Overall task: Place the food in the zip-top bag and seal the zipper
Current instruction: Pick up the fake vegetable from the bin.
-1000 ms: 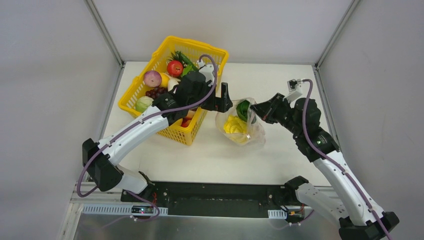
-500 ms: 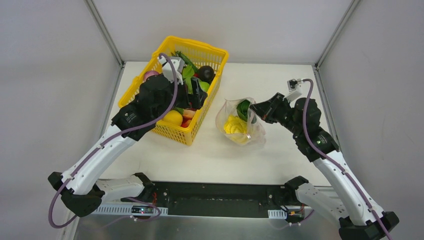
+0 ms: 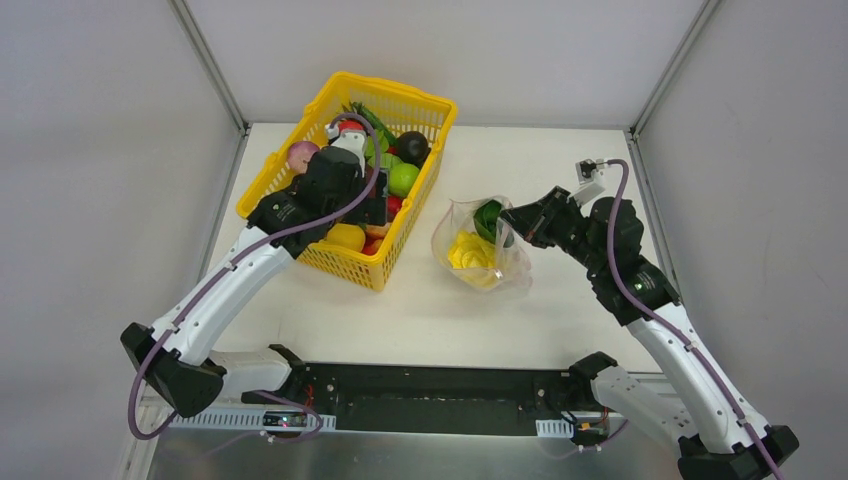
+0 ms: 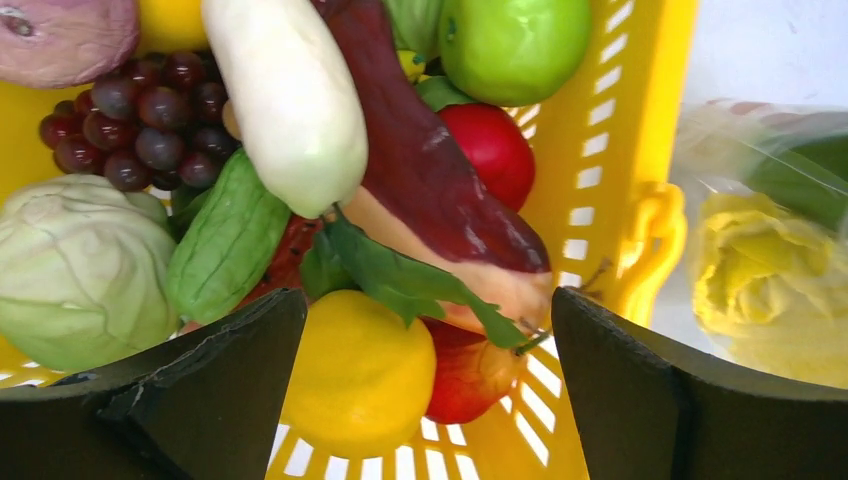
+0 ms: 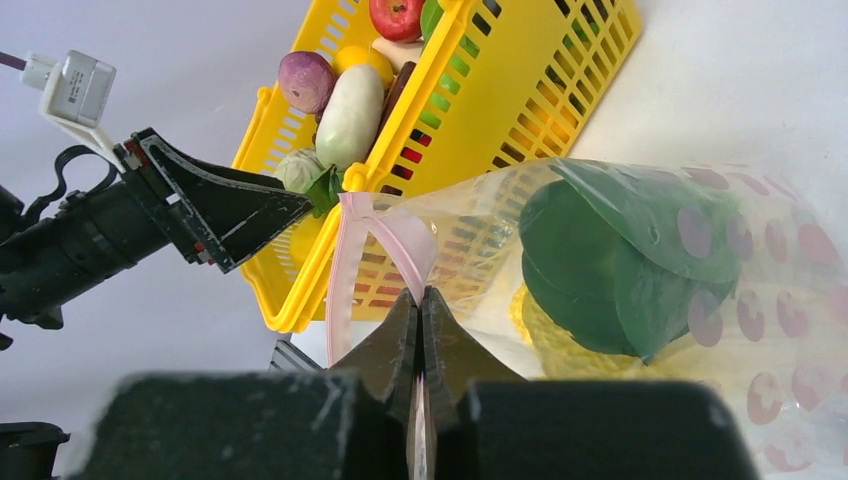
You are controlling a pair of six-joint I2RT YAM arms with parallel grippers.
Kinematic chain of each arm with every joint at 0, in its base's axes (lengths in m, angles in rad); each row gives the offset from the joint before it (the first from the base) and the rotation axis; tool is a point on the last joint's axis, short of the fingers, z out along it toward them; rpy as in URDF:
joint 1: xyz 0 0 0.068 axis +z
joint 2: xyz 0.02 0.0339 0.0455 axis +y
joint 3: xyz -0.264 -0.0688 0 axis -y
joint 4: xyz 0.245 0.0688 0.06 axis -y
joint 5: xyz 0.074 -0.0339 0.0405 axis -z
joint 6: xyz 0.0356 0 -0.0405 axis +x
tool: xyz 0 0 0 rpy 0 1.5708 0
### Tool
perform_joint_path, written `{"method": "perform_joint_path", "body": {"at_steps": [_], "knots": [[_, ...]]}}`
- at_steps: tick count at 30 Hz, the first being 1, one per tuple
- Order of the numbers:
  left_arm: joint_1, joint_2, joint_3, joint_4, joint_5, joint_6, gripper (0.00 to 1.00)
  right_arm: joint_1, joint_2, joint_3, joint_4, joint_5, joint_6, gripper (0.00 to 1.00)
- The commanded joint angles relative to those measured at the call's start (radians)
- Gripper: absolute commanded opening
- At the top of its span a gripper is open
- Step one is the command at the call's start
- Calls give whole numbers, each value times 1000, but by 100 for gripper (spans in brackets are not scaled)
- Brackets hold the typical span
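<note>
The clear zip-top bag [image 3: 480, 250] lies right of the yellow basket [image 3: 425, 105] and holds leafy greens [image 5: 620, 250] and a yellow ruffled cabbage [image 4: 750, 260]. My right gripper [image 5: 420, 300] is shut on the bag's pinkish zipper strip [image 5: 385, 235] and holds that edge up. My left gripper [image 4: 430, 390] is open and empty over the basket's near right corner, above a yellow fruit [image 4: 365, 375] and a red apple [image 4: 470, 375]. A white radish [image 4: 290, 100], a green lime [image 4: 515, 40], a red fruit [image 4: 495, 150] and a pale cabbage [image 4: 75, 265] lie in the basket.
Purple grapes [image 4: 145, 115], a purple onion [image 3: 302, 153] and a dark round fruit [image 3: 412, 146] also lie in the basket. The basket's right wall [image 4: 620, 200] stands between my left gripper and the bag. Grey walls and metal posts [image 3: 215, 65] enclose the white table [image 3: 420, 310].
My left gripper has swung from beside the bag back over the basket, above its near right part. My right gripper and the bag have stayed still.
</note>
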Motion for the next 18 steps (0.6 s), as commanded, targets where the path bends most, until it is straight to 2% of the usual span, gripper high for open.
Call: {"method": "perform_joint_path", "body": {"at_steps": [1, 5, 10, 15, 18], "knots": [[52, 3, 0, 15, -56, 41, 99, -4, -16, -1, 56, -13, 16, 0], [152, 81, 58, 65, -6, 18, 97, -5, -11, -6, 64, -16, 21, 0], [193, 220, 116, 106, -30, -32, 90, -4, -12, -23, 98, -23, 45, 0], [203, 284, 116, 122, -3, -53, 75, -4, -10, -24, 102, -45, 53, 0], [203, 277, 95, 132, -11, -57, 59, -4, -19, -29, 98, -33, 53, 0]]}}
